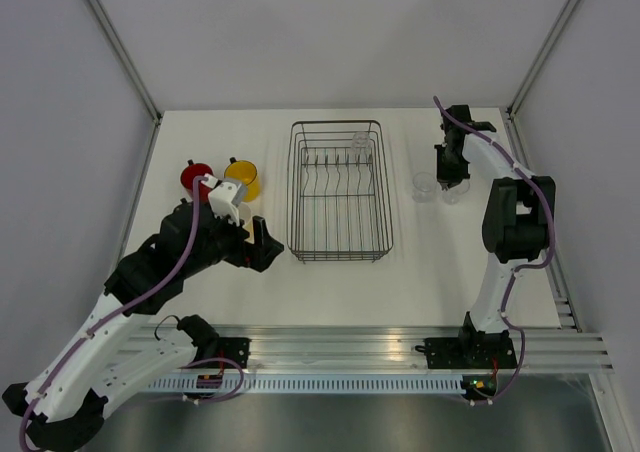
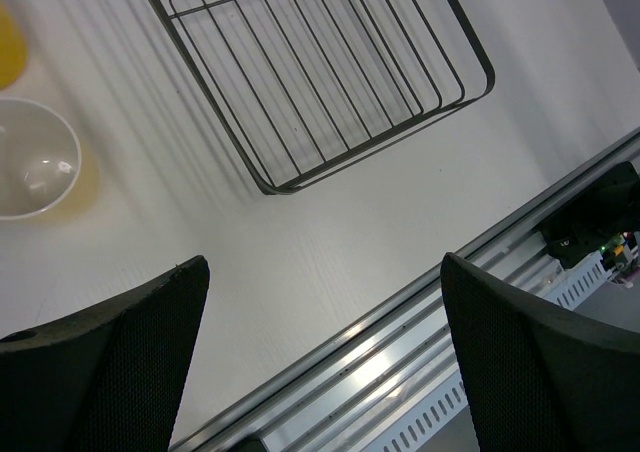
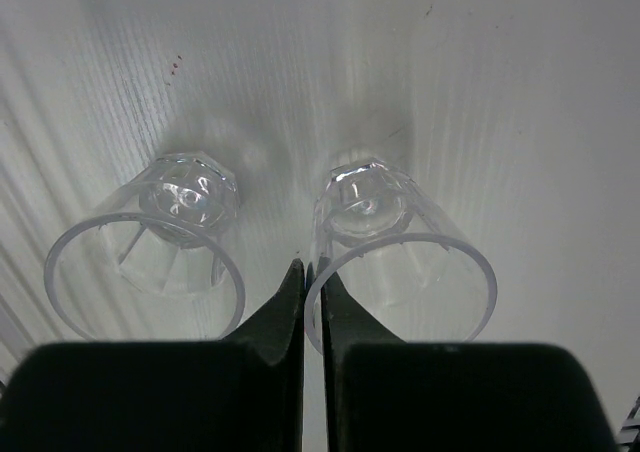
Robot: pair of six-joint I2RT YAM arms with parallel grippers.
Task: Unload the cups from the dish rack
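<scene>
The dark wire dish rack (image 1: 340,190) stands mid-table, its near corner (image 2: 330,92) also showing in the left wrist view. One clear glass cup (image 1: 360,140) sits in its back right corner. Right of the rack stand two clear glass cups (image 1: 425,186) (image 1: 455,191). My right gripper (image 3: 312,272) is shut on the rim wall of the right-hand glass (image 3: 400,252), and the other glass (image 3: 150,262) stands just left of it. A red mug (image 1: 195,176) and a yellow mug (image 1: 243,178) stand left of the rack. My left gripper (image 2: 325,302) hangs open and holds nothing, with a cream cup (image 2: 35,157) beside it.
The aluminium rail (image 1: 350,347) runs along the table's near edge, right under the left gripper's view. Grey walls close the table at the left, back and right. The left arm's body (image 1: 190,247) lies low between the mugs and the near edge.
</scene>
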